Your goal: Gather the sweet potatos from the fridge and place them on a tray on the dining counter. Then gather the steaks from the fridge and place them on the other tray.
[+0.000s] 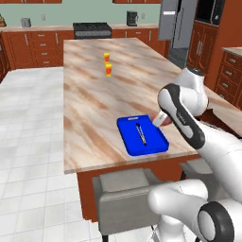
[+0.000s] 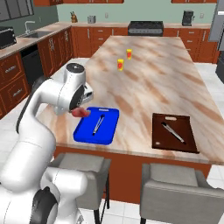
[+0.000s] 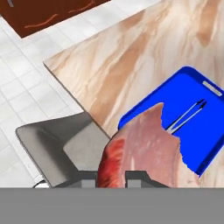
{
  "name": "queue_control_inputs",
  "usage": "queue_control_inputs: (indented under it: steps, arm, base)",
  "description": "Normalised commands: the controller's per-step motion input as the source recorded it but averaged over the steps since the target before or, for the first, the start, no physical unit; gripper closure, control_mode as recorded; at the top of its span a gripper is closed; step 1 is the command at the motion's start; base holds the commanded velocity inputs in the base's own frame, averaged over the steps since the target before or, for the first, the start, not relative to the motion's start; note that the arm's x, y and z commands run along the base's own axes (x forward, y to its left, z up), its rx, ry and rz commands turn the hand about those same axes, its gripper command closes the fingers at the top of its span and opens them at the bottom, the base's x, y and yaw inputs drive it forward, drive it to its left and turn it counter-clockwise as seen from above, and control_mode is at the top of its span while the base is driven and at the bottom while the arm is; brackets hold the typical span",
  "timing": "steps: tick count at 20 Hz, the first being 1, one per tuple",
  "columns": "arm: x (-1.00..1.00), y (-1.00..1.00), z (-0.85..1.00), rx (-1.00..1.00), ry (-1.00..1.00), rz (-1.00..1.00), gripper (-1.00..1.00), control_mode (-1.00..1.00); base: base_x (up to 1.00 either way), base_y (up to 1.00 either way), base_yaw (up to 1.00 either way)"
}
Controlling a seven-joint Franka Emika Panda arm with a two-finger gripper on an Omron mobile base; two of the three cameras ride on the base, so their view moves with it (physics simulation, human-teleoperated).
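My gripper [image 1: 161, 118] is shut on a pinkish-red marbled steak [image 2: 80, 113], held just above the near corner of the bright blue tray [image 1: 127, 130]. That tray lies near the front edge of the dining counter [image 1: 90, 94] and holds a thin grey utensil [image 3: 186, 116]. In the hand view the steak [image 3: 144, 153] hangs between the fingertips and overlaps the blue tray [image 3: 205, 131]. The dark brown tray [image 2: 164, 140] with a grey utensil lies further right along the counter. The grey fridge [image 1: 177, 21] stands at the back. The sweet potatos are out of view.
Two small yellow-orange containers [image 1: 108, 70] stand mid-counter. Grey stools [image 2: 175, 186] sit under the counter's front edge, one [image 3: 57, 144] directly below the hand. Red-brown cabinets, a stove [image 1: 92, 30] and a sink [image 2: 37, 33] line the walls.
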Motion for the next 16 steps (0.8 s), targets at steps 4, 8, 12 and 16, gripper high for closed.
queue_control_inputs:
  steps: [4, 8, 12, 16]
  arm:
    - [0.9, 0.26, -0.63, -0.01, 0.1, 0.0, 1.0, -1.0]
    - [0.84, -0.01, -0.51, 0.0, 0.03, 0.0, 1.0, -1.0]
    - [0.54, -0.16, -0.38, 0.0, 0.0, 0.0, 1.0, -1.0]
    - [0.63, -0.03, -0.4, 0.0, 0.0, 0.0, 1.0, -1.0]
  base:
    - [0.0, 0.0, 0.0]
    - [0.0, 0.0, 0.0]
    - [0.0, 0.0, 0.0]
    - [0.0, 0.0, 0.0]
